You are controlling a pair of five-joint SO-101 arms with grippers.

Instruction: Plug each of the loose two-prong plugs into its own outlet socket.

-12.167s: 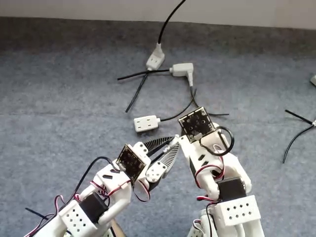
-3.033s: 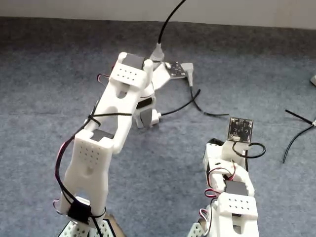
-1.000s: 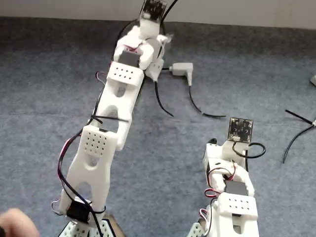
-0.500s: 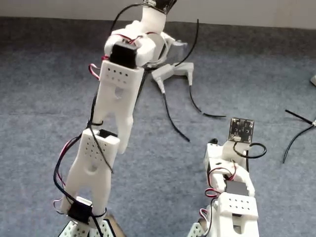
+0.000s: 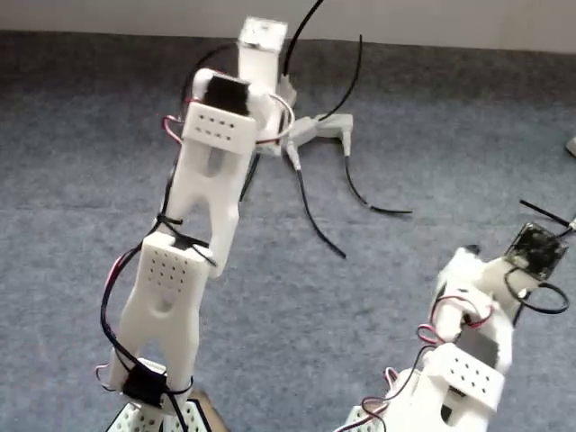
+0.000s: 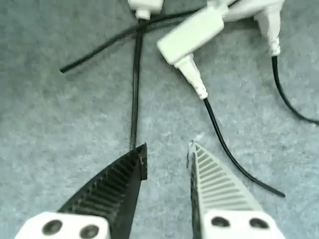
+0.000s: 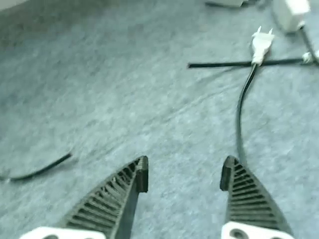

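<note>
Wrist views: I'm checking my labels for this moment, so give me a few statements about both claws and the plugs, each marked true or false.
1. The left claw is open and empty. True.
2. The right claw is shut on a plug. False: it is open and empty over the carpet.
3. A white two-prong plug lies on the carpet beyond the right claw. True.
4. The left arm is folded back by its base. False: it stretches out across the carpet, its claw near the white socket.
</note>
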